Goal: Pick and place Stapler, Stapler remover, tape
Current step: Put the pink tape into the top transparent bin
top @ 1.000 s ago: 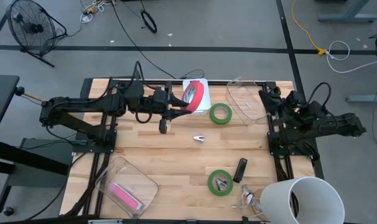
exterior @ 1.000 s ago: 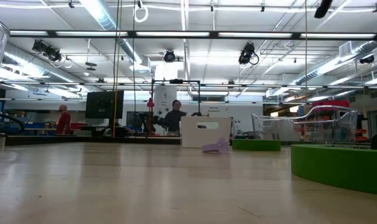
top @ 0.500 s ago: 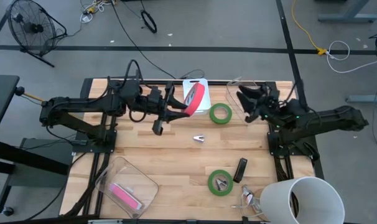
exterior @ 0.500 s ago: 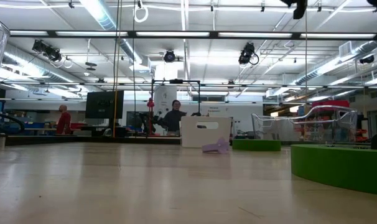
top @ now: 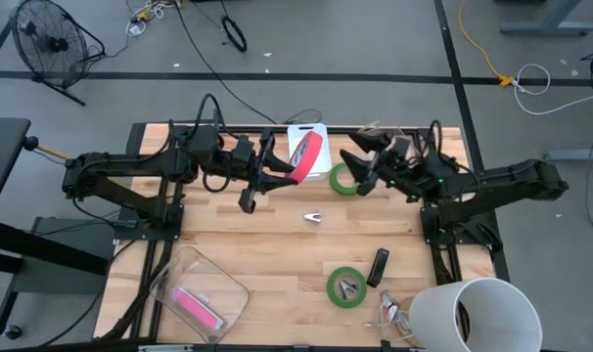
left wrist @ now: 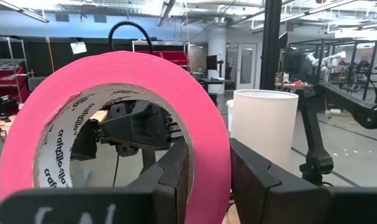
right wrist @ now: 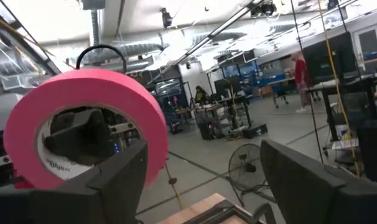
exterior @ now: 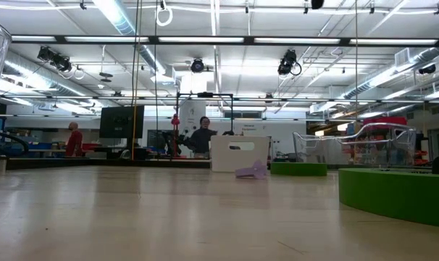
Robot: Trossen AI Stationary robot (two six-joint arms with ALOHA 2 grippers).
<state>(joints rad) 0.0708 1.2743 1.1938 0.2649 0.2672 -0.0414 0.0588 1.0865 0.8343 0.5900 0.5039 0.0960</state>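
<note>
1. My left gripper point(top: 282, 168) is clamped on the red tape roll point(top: 307, 156), holding it up above the far middle of the table point(top: 277, 244). In the left wrist view one dark finger point(left wrist: 176, 177) runs through the roll's open centre and the other presses the outside of the band.
2. The red tape roll point(left wrist: 117, 134) stands on edge in that grip. It is a bright pinkish-red ring with a white inner core carrying small printed lettering, and its centre is wide and open.
3. My right gripper point(top: 360, 168) is reaching in from the right with its fingers spread wide and nothing between them. It faces the red roll and sits close to it but does not touch. In the right wrist view the roll point(right wrist: 83, 124) shows just beyond the spread fingers point(right wrist: 123, 180).
4. Right under the right gripper, one green tape roll point(top: 347, 178) lies flat on the table.
5. A second green tape roll point(top: 346, 286) lies flat near the front edge, with a small metal piece inside its ring.
6. A small black object point(top: 378, 266) lies just beside that second roll.
7. A small silvery piece point(top: 314, 217) lies on the bare wood at mid-table.
8. A white bin point(top: 478, 316) stands at the front right corner.
9. A clear container point(top: 199, 291) with something pink inside sits at the front left.
</note>
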